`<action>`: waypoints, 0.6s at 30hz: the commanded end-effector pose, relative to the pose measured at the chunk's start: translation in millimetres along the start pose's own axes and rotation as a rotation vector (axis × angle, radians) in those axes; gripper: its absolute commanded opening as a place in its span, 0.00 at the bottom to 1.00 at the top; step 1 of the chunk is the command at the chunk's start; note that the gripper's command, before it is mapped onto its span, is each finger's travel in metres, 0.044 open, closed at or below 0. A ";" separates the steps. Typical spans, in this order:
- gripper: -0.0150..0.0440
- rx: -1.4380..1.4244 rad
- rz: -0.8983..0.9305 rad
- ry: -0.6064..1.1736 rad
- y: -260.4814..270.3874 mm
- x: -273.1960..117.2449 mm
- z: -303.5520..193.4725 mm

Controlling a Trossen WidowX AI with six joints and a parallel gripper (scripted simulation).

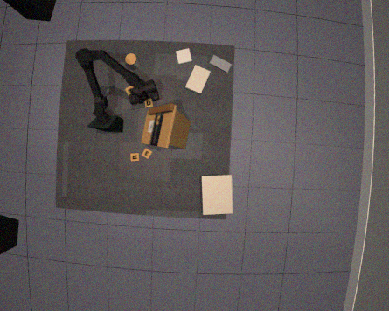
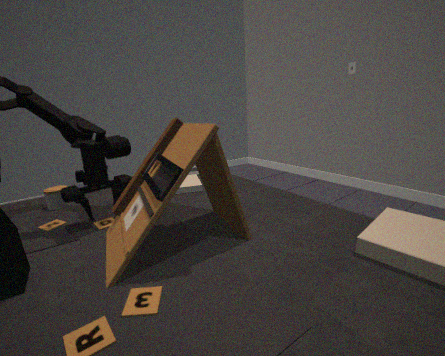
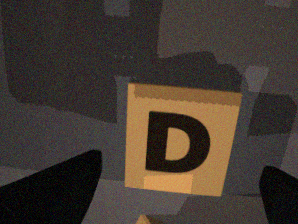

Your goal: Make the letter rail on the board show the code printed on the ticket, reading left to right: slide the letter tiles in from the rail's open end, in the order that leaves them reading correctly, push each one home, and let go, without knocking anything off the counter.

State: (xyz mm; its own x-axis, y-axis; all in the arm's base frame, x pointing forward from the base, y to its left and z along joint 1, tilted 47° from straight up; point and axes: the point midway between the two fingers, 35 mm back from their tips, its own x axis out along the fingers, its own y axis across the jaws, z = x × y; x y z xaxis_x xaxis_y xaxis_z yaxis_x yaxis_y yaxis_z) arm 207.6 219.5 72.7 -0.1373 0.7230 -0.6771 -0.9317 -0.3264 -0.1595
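Observation:
The D tile (image 1: 149,103) (image 2: 104,223) (image 3: 180,140) lies flat on the counter beside the board's upper side in the top view. My gripper (image 2: 105,215) (image 3: 181,168) is open and empty, low over that tile, with one finger on each side in the wrist view. The sloped wooden board (image 1: 167,128) (image 2: 116,250) carries a dark rail (image 1: 156,136) (image 2: 167,186) with one tile (image 1: 158,120) (image 2: 155,167) in it, and a white ticket (image 1: 150,126) (image 2: 133,212) whose print is too small to read. The R tile (image 1: 135,156) (image 2: 89,337) and a rounded-letter tile (image 1: 147,153) (image 2: 142,300) lie below the board.
Another tile (image 2: 52,224) lies left of the D tile, its letter unclear. A round orange-topped object (image 1: 130,58) (image 2: 55,190) stands behind. Pale blocks (image 1: 184,56) (image 1: 197,79) and a grey block (image 1: 220,63) lie at the back right. A large pale block (image 1: 217,195) (image 2: 415,240) lies at the front-right corner.

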 end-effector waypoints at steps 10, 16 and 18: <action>0.83 0.005 -0.002 0.004 1.0 8.4 -0.3; 0.83 0.005 -0.002 0.004 0.9 16.0 -0.4; 0.83 0.005 -0.002 0.004 1.0 19.3 -0.4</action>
State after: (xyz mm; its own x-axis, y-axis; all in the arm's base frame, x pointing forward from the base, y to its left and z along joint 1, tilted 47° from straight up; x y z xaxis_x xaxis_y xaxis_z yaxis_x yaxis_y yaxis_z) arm 204.8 230.3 63.7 -0.1354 0.7245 -0.6759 -0.9322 -0.3242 -0.1608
